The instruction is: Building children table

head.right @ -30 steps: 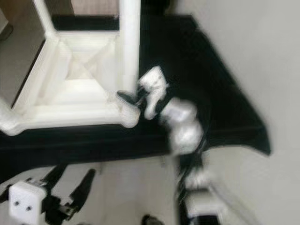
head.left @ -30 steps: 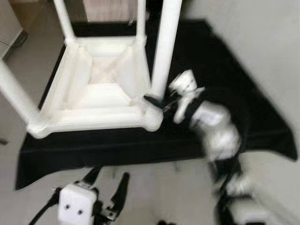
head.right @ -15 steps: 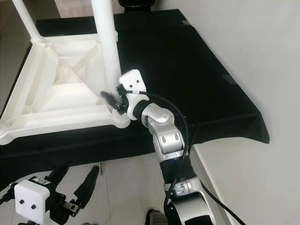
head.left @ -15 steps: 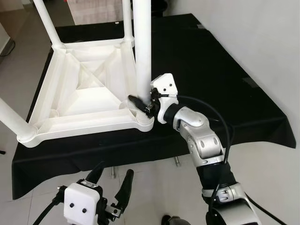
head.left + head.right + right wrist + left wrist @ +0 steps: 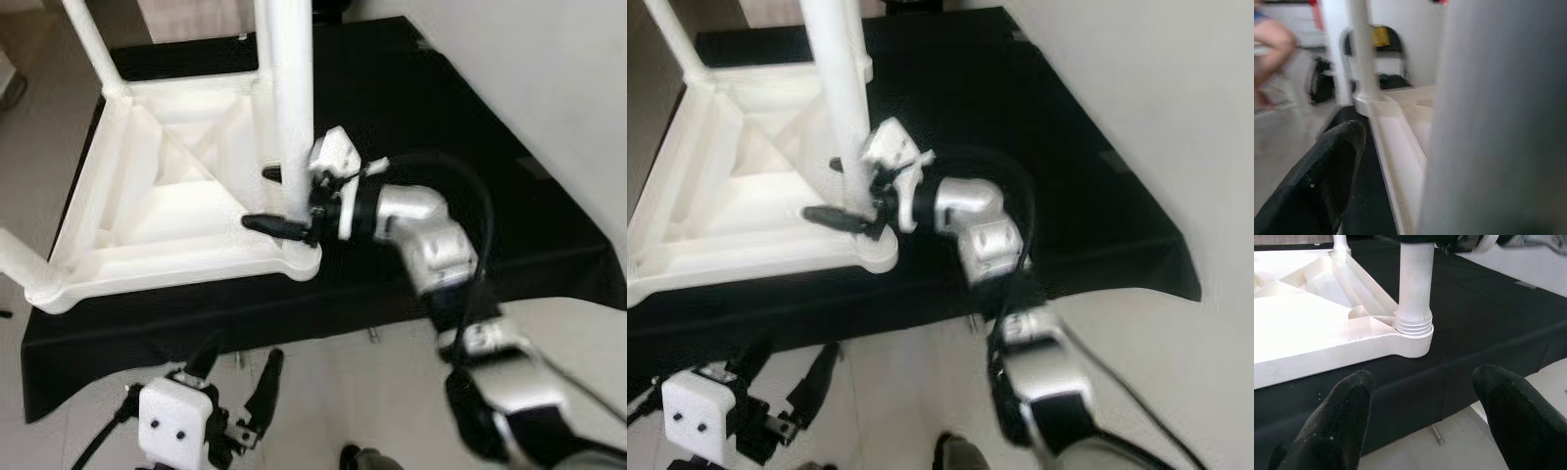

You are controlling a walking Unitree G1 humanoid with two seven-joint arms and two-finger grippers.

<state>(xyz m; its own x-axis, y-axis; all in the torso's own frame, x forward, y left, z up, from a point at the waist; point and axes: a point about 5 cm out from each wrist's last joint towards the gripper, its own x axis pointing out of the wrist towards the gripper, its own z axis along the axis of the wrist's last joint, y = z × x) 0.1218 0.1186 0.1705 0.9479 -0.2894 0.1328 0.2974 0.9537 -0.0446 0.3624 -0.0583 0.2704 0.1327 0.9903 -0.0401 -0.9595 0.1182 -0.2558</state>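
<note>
A white plastic children's table (image 5: 176, 211) lies upside down on a black cloth (image 5: 460, 147) that covers a low platform. Its legs point upward. The right gripper (image 5: 279, 201) reaches in from the robot's right side and has its two black fingers (image 5: 274, 223) spread to either side of the near right leg (image 5: 291, 98), low down, just above the corner socket where the leg screws in. Whether the fingers press on the leg cannot be told. The right wrist view is blurred: one finger (image 5: 1317, 186) beside the pale leg (image 5: 1498, 117), with another leg (image 5: 1362, 54) and a dark chair (image 5: 1378, 54) behind it.

The left gripper (image 5: 235, 392) is held level, a little higher than the platform's top, in front of the cloth's edge, fingers (image 5: 1337, 431) apart and holding nothing, aimed at the same corner of the table (image 5: 1410, 335).
</note>
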